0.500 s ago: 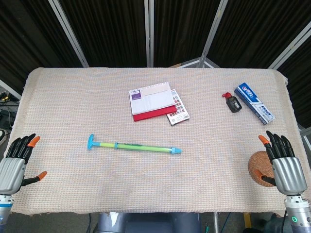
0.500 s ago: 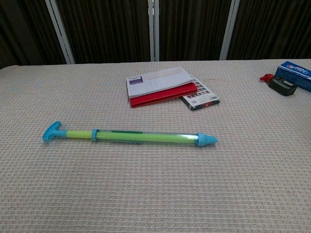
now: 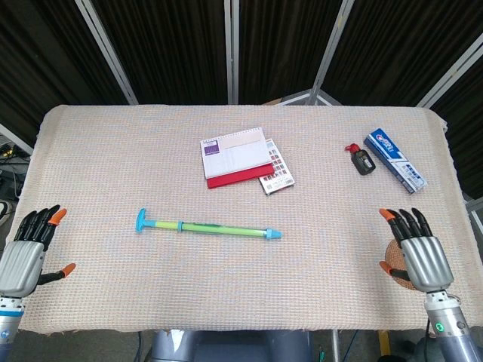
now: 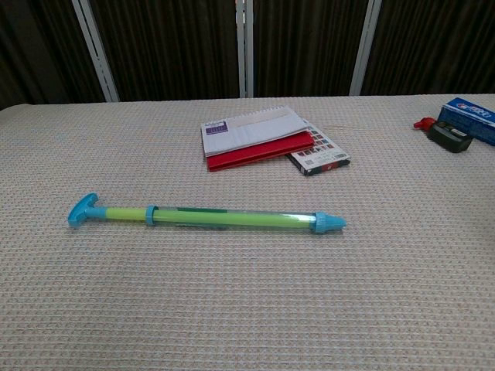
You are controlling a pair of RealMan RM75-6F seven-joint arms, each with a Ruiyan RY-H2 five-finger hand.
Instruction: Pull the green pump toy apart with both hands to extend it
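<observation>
1. The left hand (image 3: 21, 256) is at the near left corner of the counter (image 3: 113, 151), palm side down; its fingers (image 3: 39, 222) are spread wide and hold nothing. It seems to wait there, well apart from the toy.
2. The green pump toy (image 3: 208, 227) lies flat near the middle of the counter, a little to the left. Its blue T-handle (image 3: 142, 220) points toward the left hand and its blue tip (image 3: 274, 234) toward the right, so I judge each hand can take the end on its own side. Nobody holds it, so the pulling is not yet begun.
3. Behind the toy lies a stack of booklets (image 3: 240, 158), apart from it and not in the way.
4. At the far right are a small black bottle (image 3: 364, 161) and a blue box (image 3: 395, 159).
5. The right hand (image 3: 415, 256) is at the near right edge, above a woven brown coaster (image 3: 396, 260); its fingers are also apart and empty
</observation>
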